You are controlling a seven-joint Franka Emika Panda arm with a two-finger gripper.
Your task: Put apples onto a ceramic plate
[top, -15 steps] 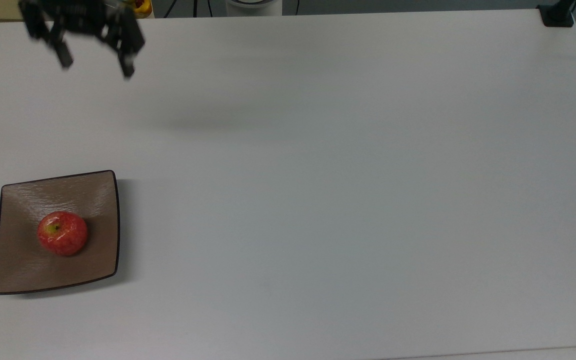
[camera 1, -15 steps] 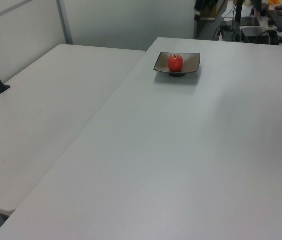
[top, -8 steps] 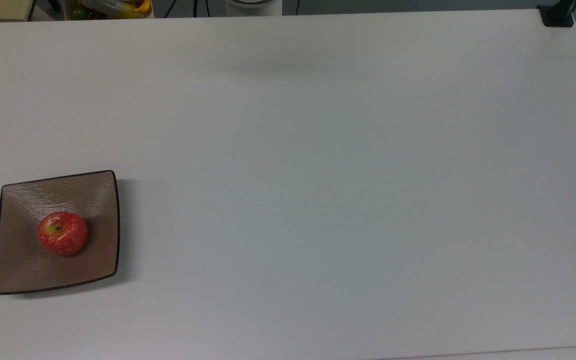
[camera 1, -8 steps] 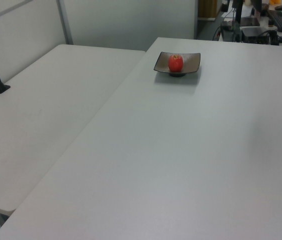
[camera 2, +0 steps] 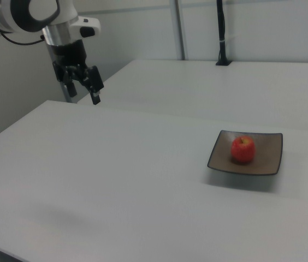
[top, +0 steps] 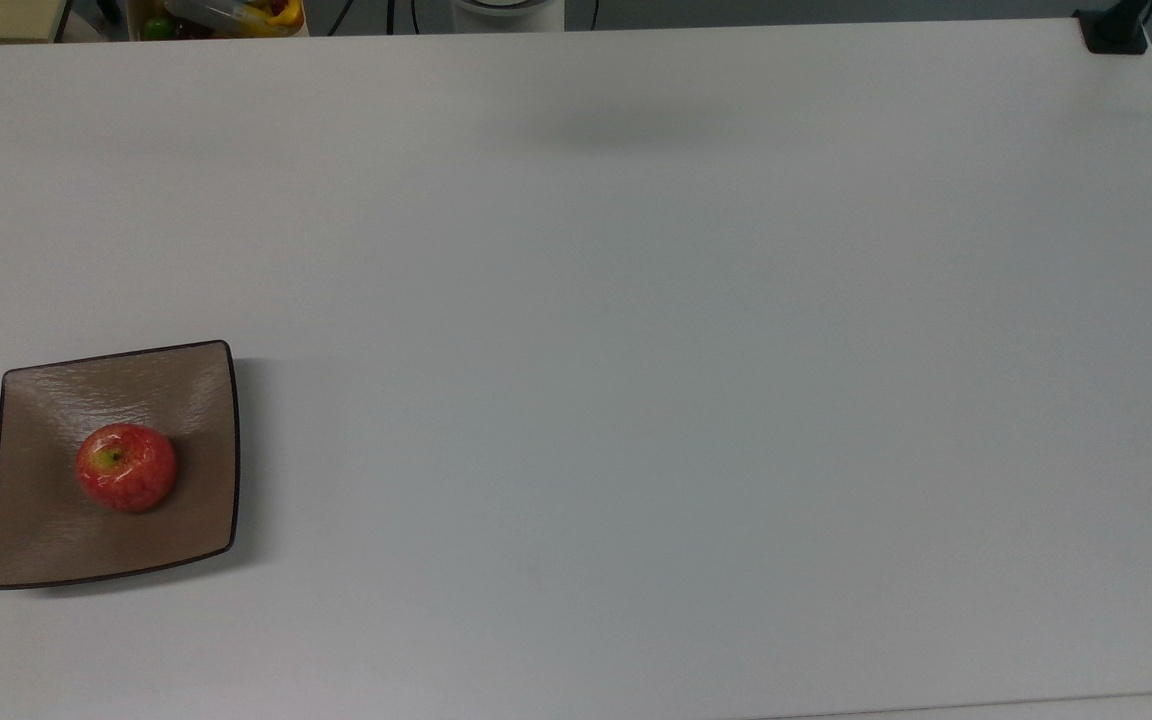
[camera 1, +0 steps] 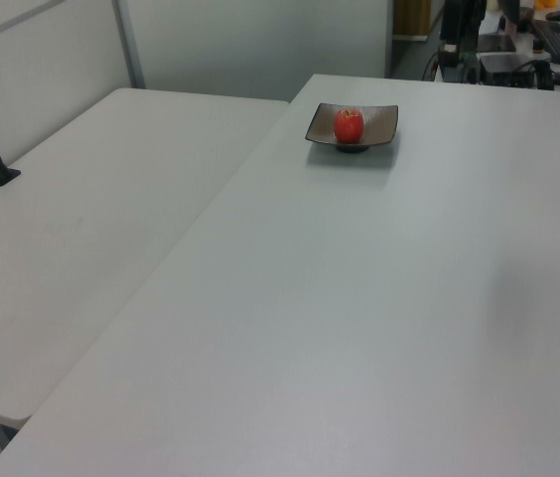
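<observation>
Already the apple [top: 126,467] sat inside the ceramic plate [top: 36,545], about at the plate's middle, stem hollow facing up. The plate lay near the top view's left edge of the white table [top: 636,400]. By those positions the placing looked done, so little remained to go wrong. The likeliest trouble, as a judgement, was the apple itself: round and resting on a glossy, shallow surface, it could roll toward a rim if the table were bumped or if the arm swept back low across the plate. The upturned corners would probably check a slow roll, though a hard knock might carry the fruit over the thin dark edge. The plate might also slide on the smooth tabletop if nudged.

In the right view the gripper [camera 2: 81,86] hung high over the far corner of the table, at the right view's upper left, well apart from the plate [camera 2: 268,164] and the apple [camera 2: 243,149]. Its two dark fingers [camera 2: 94,87] pointed downward and stood spread, with nothing between them. The white wrist above them was nearly vertical. In the left view the apple [camera 1: 349,125] showed upright on the plate [camera 1: 381,121].
</observation>
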